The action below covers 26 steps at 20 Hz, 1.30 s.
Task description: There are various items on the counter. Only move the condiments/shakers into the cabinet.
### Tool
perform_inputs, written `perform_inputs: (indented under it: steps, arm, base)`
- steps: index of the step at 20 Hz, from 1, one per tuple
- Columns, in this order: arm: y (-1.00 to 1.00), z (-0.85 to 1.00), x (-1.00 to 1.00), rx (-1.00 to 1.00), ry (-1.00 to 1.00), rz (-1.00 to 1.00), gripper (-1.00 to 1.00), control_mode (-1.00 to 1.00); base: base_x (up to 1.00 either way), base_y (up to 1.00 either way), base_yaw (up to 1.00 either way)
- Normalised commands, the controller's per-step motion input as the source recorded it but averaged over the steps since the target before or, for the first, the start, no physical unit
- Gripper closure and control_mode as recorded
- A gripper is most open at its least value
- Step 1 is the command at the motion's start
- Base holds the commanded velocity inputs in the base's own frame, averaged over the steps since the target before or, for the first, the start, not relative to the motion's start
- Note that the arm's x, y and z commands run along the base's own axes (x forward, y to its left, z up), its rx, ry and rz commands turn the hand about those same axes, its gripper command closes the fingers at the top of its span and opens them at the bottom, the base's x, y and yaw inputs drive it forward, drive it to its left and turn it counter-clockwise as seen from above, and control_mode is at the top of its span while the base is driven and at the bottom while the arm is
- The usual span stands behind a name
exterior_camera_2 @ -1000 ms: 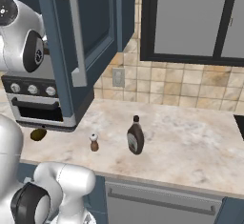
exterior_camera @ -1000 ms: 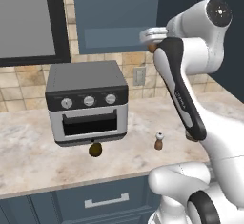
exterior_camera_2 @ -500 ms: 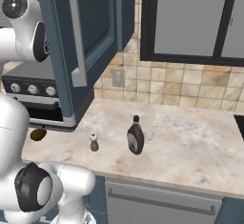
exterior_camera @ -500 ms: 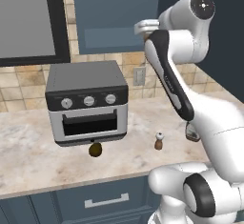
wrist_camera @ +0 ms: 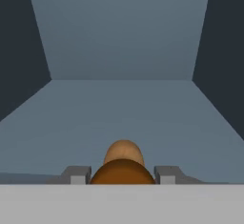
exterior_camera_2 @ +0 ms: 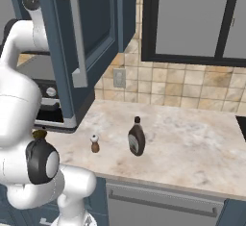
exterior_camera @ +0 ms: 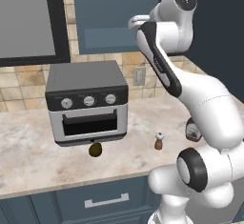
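A brown-topped wooden shaker [wrist_camera: 123, 163] sits between my fingertips [wrist_camera: 76, 174], with my gripper [wrist_camera: 122, 175] shut on it. The shaker hangs just over the flat shelf floor [wrist_camera: 122, 108] inside the blue-grey cabinet [exterior_camera: 114, 13]. My arm reaches up into that cabinet. On the counter [exterior_camera: 28, 156] stand the white-topped shaker [exterior_camera: 159, 141] [exterior_camera_2: 95, 144] and the dark syrup bottle [exterior_camera_2: 137, 137]. In the left base view my arm partly hides the syrup bottle [exterior_camera: 192, 131]. The small round fruit [exterior_camera: 96, 149] lies in front of the toaster oven.
A grey toaster oven [exterior_camera: 88, 101] with three knobs stands on the counter under the cabinet. The cabinet's open door [exterior_camera_2: 72, 52] hangs out over the counter. Blue-grey drawers [exterior_camera: 105, 199] run below the counter's front edge.
My hand has risen and swung left into the cabinet opening, carrying the brown-topped shaker. The things on the counter have not moved.
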Motion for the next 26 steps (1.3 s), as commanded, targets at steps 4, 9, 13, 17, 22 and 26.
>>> perform_inputs:
  steps: [4, 9, 13, 17, 22, 26]
  arm:
    - [0.00, -0.22, 0.64, -0.06, 0.05, 0.00, 1.00, -1.00]
    - [0.00, -0.19, 0.59, -0.04, 0.01, 0.00, 1.00, -1.00]
    - [0.00, -0.03, 0.22, 0.00, 0.00, 0.00, 1.00, -1.00]
    - [0.00, -0.03, 0.03, 0.00, 0.01, 0.00, 1.00, -1.00]
    - [0.00, -0.20, 0.09, 0.00, 0.01, 0.00, 1.00, -1.00]
    - [0.00, -0.04, 0.14, 0.00, 0.00, 0.00, 1.00, -1.00]
  base:
    - [0.00, 0.00, 0.00]
    - [0.00, 0.00, 0.00]
    - [0.00, 0.00, 0.00]
    - [0.00, 0.00, 0.00]
    - [0.00, 0.00, 0.00]
    - [0.00, 0.00, 0.00]
